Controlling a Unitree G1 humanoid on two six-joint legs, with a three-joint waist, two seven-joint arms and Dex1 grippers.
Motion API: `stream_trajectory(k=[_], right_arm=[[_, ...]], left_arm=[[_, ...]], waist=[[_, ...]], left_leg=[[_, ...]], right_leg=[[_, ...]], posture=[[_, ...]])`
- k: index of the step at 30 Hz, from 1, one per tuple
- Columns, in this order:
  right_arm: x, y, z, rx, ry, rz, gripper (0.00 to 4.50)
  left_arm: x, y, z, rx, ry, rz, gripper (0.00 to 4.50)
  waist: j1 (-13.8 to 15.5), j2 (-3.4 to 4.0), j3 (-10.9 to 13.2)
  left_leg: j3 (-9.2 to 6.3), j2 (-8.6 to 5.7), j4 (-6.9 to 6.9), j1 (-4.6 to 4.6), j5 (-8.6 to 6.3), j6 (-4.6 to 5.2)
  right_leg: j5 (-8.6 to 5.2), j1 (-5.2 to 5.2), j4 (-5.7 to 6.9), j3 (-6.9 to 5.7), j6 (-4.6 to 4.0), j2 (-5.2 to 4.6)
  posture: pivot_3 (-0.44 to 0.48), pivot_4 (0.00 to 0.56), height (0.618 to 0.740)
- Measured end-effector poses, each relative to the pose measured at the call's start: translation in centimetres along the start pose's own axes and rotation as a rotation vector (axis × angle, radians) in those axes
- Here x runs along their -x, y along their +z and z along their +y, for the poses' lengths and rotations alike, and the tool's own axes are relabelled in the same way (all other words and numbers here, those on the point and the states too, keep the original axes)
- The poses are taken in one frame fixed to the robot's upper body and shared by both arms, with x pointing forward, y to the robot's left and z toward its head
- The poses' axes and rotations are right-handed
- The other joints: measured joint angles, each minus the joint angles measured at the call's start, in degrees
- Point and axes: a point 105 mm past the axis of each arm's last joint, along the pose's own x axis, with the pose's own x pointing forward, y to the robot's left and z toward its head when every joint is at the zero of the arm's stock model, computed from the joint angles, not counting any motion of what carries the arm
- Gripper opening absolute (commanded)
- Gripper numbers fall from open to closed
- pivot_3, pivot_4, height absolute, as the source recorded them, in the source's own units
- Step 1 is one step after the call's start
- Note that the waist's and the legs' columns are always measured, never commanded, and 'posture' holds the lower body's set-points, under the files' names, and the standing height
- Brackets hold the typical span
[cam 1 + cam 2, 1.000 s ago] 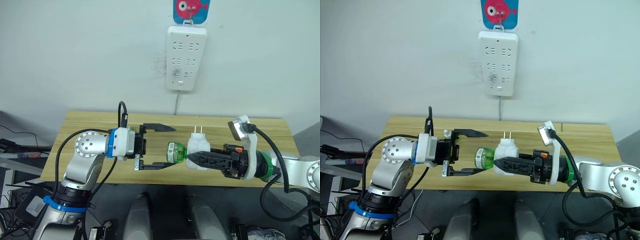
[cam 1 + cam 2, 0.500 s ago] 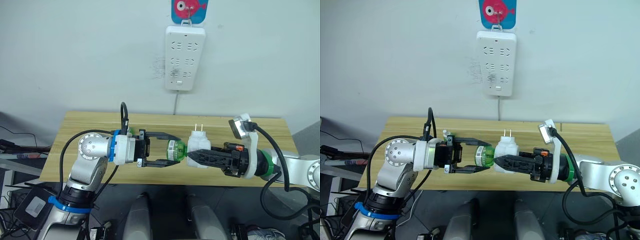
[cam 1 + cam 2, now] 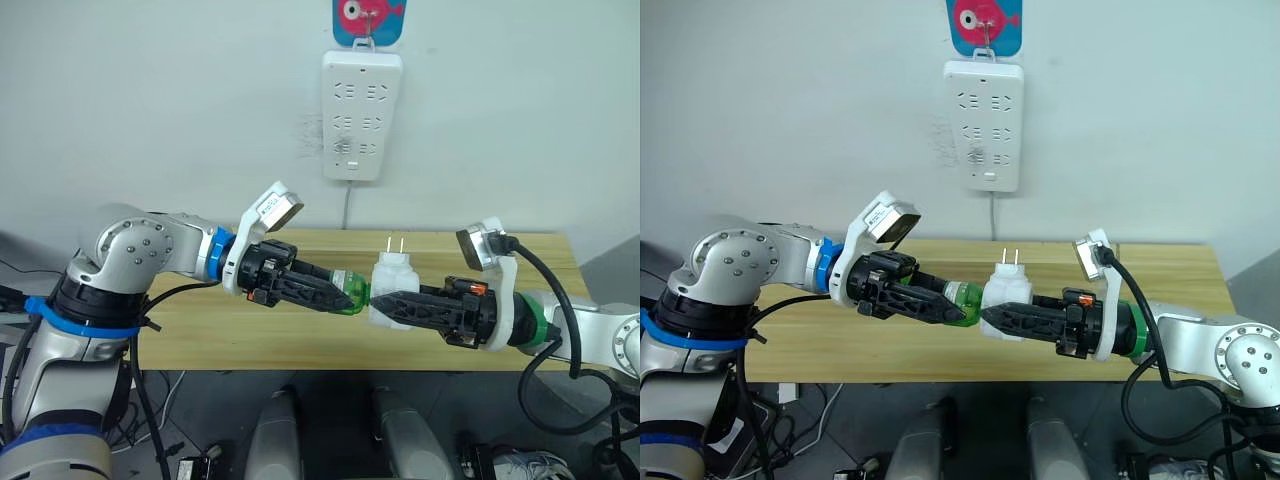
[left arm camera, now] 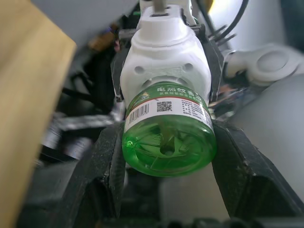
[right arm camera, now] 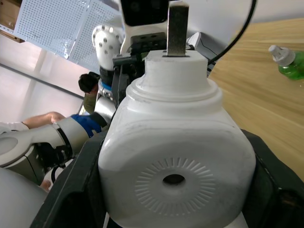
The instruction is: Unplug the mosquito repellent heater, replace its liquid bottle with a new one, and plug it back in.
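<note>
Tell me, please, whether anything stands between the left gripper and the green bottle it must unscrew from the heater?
Nothing visible does: the left gripper is shut on the liquid bottle, which sits in the heater held by the right gripper.

The small white plastic plug-in heater sits at centre frame, above the table's front edge, its two metal prongs pointing up. A translucent green plastic bottle lies sideways, its neck screwed into the heater's left side. A second green bottle with a white cap stands on the wooden table at the upper right of the right wrist view.

Bottle neck and wick hidden inside the heater; capped bottle cut off by the edge; strip markings too small to read.
</note>
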Motion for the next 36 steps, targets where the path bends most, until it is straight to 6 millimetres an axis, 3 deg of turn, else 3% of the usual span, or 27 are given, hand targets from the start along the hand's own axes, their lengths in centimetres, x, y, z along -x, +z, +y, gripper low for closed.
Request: stream_trajectory(k=[6,11,18,20,24,27,30,36], right_arm=[[-0.1,-0.3,0.2,0.007,0.004,0.011,3.02],[-0.1,-0.4,0.0,-0.002,-0.003,0.008,3.02],[0.6,-0.3,-1.2,-0.022,-0.077,0.009,3.02],[0.6,-0.2,-1.2,-0.021,-0.079,0.007,3.02],[0.7,-0.3,-1.3,-0.026,-0.084,0.004,3.02],[0.7,-0.4,-1.4,-0.03,-0.087,0.004,3.02],[0.7,-0.3,-1.3,-0.03,-0.085,0.002,3.02],[0.7,-0.3,-1.3,-0.03,-0.084,0.002,3.02]], left_arm=[[0.1,-0.4,-0.1,0.067,-0.007,0.016,2.26],[-0.1,-0.8,0.0,-0.002,0.013,-0.026,2.26],[1.2,-2.1,1.7,-0.147,0.169,-0.078,4.49],[1.4,-2.7,1.8,-0.213,0.182,-0.067,4.5],[2.5,-4.2,3.0,-0.474,0.278,-0.032,4.5],[2.1,-4.0,4.2,-0.86,0.33,-0.065,4.5],[0.8,-3.3,3.6,-1.167,0.307,-0.164,4.5],[-0.7,-2.9,2.2,-1.426,0.255,-0.255,4.5]], waist=[[0.1,0.01,0.0],[0.1,0.01,0.0],[0.2,0.01,0.0],[0.2,0.01,0.0],[0.3,0.02,0.0],[0.7,0.03,0.0],[1.4,0.01,0.0],[1.5,0.01,0.0]], left_leg=[[0.0,0.03,0.0,0.0,0.0,-0.01],[0.01,0.04,0.01,0.02,0.0,-0.01],[0.06,0.04,0.0,0.05,0.01,-0.01],[0.07,0.06,0.0,0.04,0.01,-0.01],[0.12,0.09,-0.03,0.07,0.0,-0.01],[0.29,0.09,0.0,0.05,0.0,-0.01],[0.44,0.08,0.04,-0.03,0.0,0.0],[0.4,0.06,0.03,-0.04,0.0,0.0]], right_leg=[[-0.03,0.01,0.03,-0.06,-0.05,0.03],[-0.03,0.02,0.01,0.1,-0.05,-0.13],[-0.02,0.0,0.02,0.15,-0.05,-0.1],[-0.03,0.0,0.0,0.15,-0.06,-0.11],[-0.02,0.0,-0.03,0.25,-0.08,-0.19],[0.09,0.02,-0.07,0.28,-0.29,-0.31],[0.11,0.01,-0.11,0.28,-0.26,-0.33],[0.09,0.01,-0.08,0.23,-0.21,-0.2]], posture=[[-0.056,0.312,0.74],[-0.054,0.313,0.74],[-0.058,0.312,0.74],[-0.058,0.31,0.74],[-0.057,0.308,0.74],[-0.057,0.309,0.74],[-0.059,0.309,0.74],[-0.064,0.304,0.74]])
